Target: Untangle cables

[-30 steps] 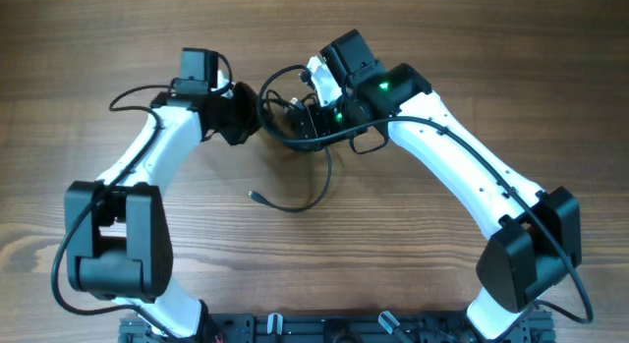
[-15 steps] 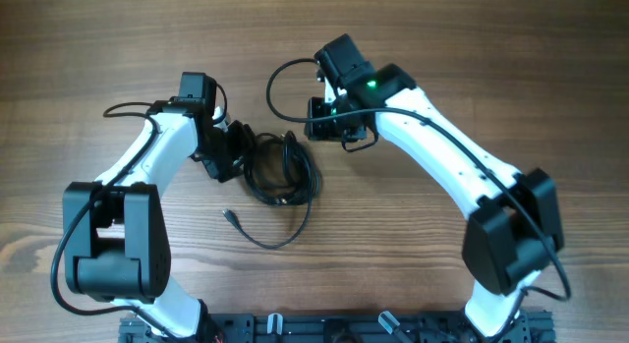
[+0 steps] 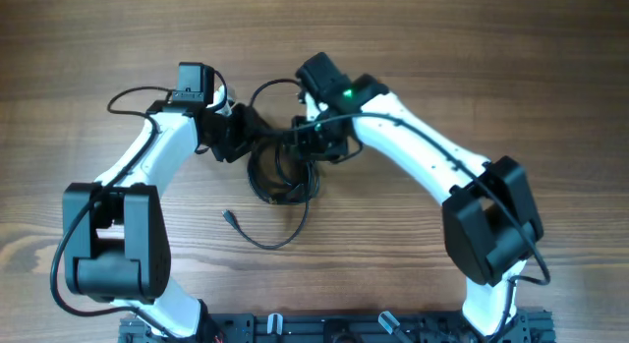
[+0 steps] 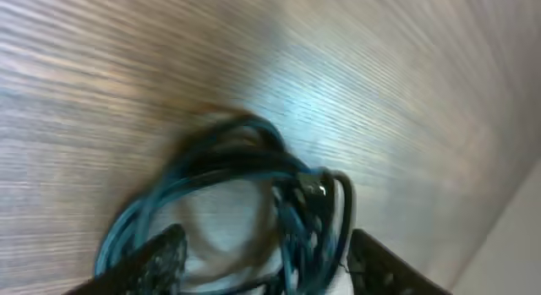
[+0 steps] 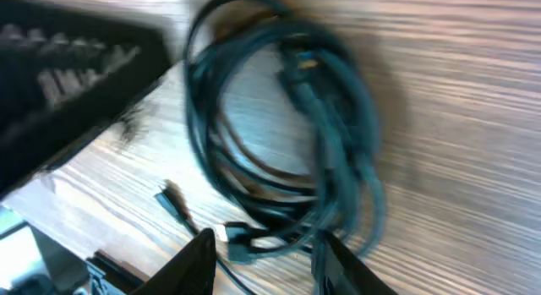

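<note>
Black cables point(image 3: 282, 176) lie coiled mid-worktop point(image 3: 472, 58) between two robot arms. The left gripper point(image 4: 266, 240) and right gripper point(image 5: 264, 248) each straddle strands, jaws parted.

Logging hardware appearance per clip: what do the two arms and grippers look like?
Left arm and right arm: white links, black joint housings, black wires running alongside. A green light glows near the right wrist. Fingers are black.
</note>
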Robot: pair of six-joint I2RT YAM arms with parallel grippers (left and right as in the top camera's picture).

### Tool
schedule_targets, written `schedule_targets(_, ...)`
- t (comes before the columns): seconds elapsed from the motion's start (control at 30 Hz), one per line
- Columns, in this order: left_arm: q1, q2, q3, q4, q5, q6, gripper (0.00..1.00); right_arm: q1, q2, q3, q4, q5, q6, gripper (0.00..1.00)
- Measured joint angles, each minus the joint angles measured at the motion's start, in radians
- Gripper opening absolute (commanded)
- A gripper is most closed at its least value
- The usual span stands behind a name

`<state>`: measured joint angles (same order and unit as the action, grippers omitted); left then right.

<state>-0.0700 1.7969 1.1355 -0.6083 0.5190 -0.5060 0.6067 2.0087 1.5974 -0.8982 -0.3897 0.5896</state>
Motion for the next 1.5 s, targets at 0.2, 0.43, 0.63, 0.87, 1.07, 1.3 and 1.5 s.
schedule_targets(0.2,-0.035,-0.09,0.114,-0.153,0.01,0.157,0.51,-0.208,-0.007,0.0,-0.006,-0.042,-0.095,0.4)
schedule_targets(0.43,-0.13,0.055,0.113,-0.245,-0.098,0.172,0.42,-0.189,-0.008,0.0,-0.019,-0.063,-0.15,0.4)
schedule_targets(0.63,-0.128,0.15,0.113,-0.195,-0.13,0.161,0.04,-0.134,-0.008,0.0,0.019,-0.063,-0.188,0.46)
schedule_targets(0.87,-0.055,0.154,0.113,-0.146,0.005,0.142,0.04,-0.016,0.002,0.0,0.129,-0.047,-0.26,0.43)
schedule_targets(1.07,-0.016,0.154,0.113,-0.151,0.052,0.142,0.04,-0.01,0.107,0.001,0.238,-0.018,-0.329,0.5)
schedule_targets(1.3,-0.009,0.154,0.113,-0.159,0.102,0.142,0.04,0.013,0.18,0.001,0.349,0.003,-0.373,0.36)
schedule_targets(1.5,0.084,0.156,0.107,-0.173,0.246,0.142,0.04,0.085,0.231,0.012,0.448,0.078,-0.387,0.22)
